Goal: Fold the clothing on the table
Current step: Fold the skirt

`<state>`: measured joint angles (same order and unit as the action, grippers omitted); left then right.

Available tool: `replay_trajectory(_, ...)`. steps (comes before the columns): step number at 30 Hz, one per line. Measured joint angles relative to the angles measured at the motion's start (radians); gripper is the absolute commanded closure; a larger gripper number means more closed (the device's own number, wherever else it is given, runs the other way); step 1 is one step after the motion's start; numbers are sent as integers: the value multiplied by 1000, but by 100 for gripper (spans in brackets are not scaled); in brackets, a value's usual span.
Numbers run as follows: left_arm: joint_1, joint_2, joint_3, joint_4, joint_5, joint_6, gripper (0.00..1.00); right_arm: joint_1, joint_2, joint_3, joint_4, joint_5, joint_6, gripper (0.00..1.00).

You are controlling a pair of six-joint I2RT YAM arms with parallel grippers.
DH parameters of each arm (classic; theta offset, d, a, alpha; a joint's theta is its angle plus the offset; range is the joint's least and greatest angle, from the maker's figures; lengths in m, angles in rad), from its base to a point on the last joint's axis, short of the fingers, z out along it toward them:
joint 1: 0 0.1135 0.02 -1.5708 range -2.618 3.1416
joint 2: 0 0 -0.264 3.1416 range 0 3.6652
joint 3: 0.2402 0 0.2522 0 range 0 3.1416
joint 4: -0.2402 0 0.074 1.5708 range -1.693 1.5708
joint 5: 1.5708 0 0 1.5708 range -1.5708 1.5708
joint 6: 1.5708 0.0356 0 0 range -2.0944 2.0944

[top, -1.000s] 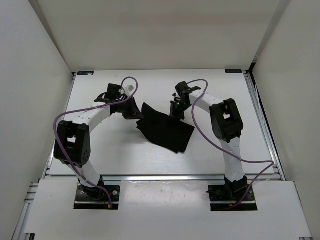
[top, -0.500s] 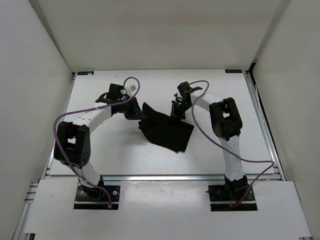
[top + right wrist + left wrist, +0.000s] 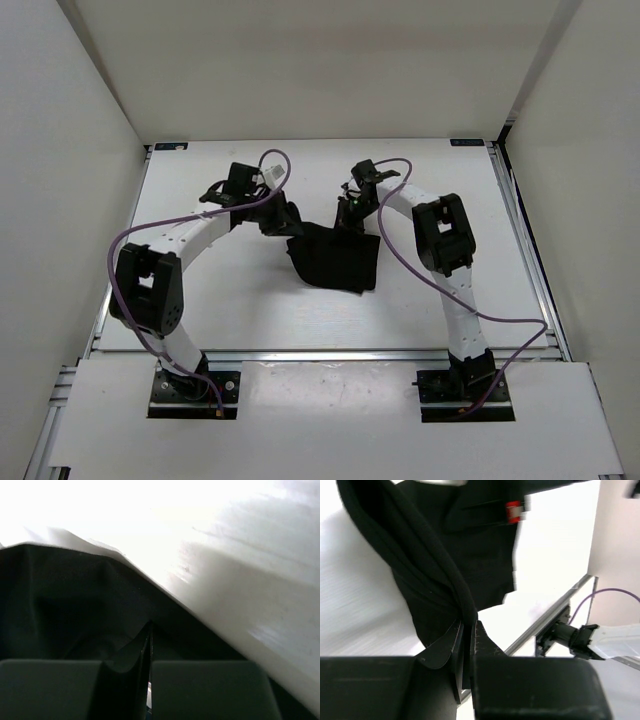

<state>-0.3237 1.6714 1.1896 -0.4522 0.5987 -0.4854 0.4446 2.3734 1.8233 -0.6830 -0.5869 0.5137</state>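
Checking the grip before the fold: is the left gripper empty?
No, the left gripper is shut on a rolled edge of the black clothing.

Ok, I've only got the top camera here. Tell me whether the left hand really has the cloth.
Observer: Yes. On its wrist camera the left hand is pinched on a thick rolled edge of the clothing, which hangs from it above the white table.
Operator: Now check the right one.
Observer: On its own camera the right hand has its fingers pressed together, and the clothing runs right into the tips, so it looks pinched there too.
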Motion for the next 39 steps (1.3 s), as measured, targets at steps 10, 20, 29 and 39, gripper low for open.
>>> replay_trajectory(10, -191, 69, 142, 79, 1, -85, 100, -11, 23, 27, -6, -39, -10, 100)
replay_trajectory(20, -256, 117, 57, 184, 8, -183, 100, -34, 23, 26, -6, -50, -25, 100)
replay_trajectory(29, -309, 156, 5, 315, 16, -283, 100, -48, 23, 19, 2, -68, -35, 100)
replay_trajectory(39, -369, 231, 0, 438, 23, -381, 96, -69, 25, 8, 0, -100, -56, 100)
